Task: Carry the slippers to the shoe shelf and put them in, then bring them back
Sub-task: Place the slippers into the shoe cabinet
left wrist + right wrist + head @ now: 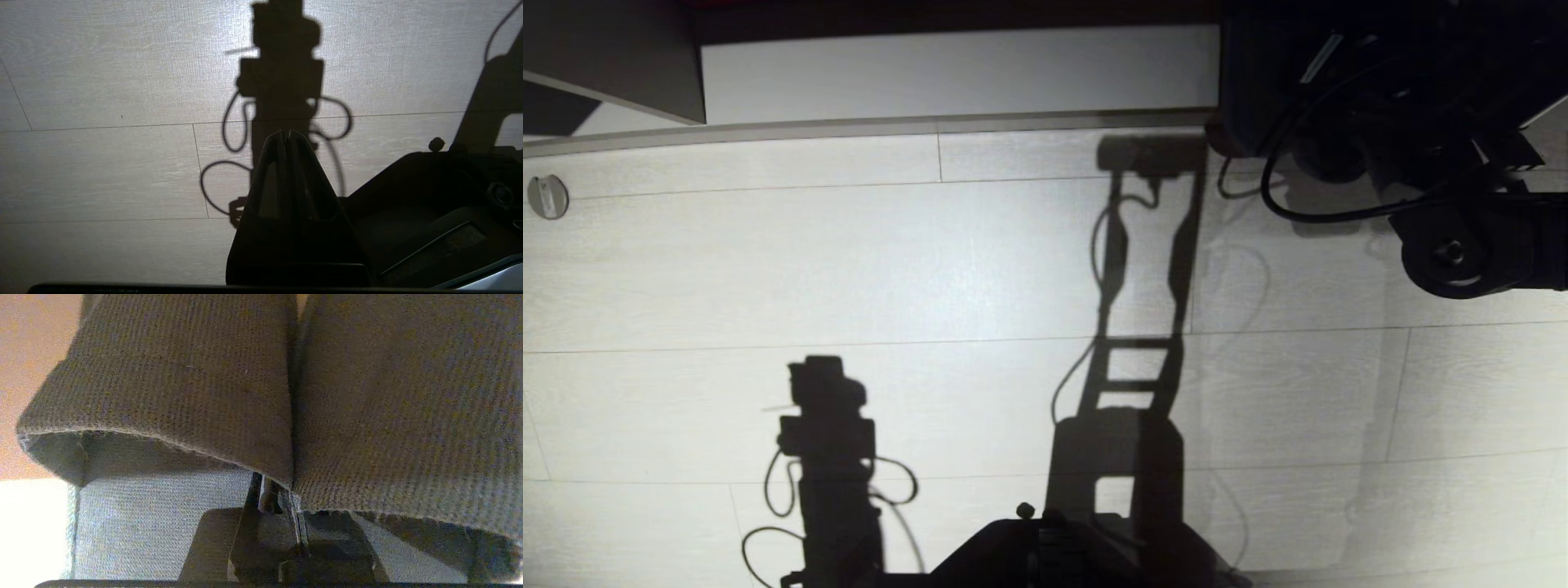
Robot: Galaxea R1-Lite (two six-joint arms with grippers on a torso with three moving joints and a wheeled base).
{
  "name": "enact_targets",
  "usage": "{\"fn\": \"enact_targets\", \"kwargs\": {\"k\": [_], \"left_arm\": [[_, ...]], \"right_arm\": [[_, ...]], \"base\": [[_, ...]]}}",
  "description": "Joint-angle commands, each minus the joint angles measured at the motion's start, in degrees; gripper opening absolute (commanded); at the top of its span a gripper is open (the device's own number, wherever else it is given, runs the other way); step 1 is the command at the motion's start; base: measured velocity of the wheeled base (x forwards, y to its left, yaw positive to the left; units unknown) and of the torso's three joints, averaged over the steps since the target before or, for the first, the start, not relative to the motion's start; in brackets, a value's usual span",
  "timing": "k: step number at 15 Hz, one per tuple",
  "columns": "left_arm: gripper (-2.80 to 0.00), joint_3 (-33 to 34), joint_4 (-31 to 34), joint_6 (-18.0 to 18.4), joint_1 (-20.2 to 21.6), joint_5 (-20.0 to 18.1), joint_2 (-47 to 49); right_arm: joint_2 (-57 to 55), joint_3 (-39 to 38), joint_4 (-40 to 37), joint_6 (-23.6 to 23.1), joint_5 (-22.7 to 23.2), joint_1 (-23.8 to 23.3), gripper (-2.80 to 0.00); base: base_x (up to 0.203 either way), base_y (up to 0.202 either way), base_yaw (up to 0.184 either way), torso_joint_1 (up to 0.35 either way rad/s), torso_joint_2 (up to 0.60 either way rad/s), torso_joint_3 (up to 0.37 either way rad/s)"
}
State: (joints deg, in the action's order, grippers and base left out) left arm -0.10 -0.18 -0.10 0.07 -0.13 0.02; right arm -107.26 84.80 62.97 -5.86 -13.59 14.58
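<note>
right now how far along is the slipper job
Done: the right gripper is shut on the slippers, both pinched together. In hand: that arm is raised at the head view's upper right, over the floor. The left gripper is parked, shut. No shelf is recognisable, so which leg this is can't be told.

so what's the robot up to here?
The right gripper is shut on the slippers, pinching the two inner edges together so both hang side by side. That arm is raised at the head view's upper right. The left gripper is shut, empty and parked over the pale plank floor.
</note>
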Motion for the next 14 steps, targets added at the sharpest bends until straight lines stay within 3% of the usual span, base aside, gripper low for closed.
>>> {"fn": "enact_targets", "kwargs": {"k": [1,14], "left_arm": [[-2.8,0.01,0.01,0.01,0.01,0.04,-0.02],[-2.8,0.01,-0.05,0.01,0.01,-0.01,-0.02]], "right_arm": [[-0.44,1.33,0.16,0.02,-0.61,0.01,-2.8],[0.12,2.3,0.05,0.06,-1.7,0.01,-2.8]], "base": [[0.0,0.0,0.0,0.0,0.0,0.0],[0.0,0.0,0.0,0.0,0.0,0.0]]}}
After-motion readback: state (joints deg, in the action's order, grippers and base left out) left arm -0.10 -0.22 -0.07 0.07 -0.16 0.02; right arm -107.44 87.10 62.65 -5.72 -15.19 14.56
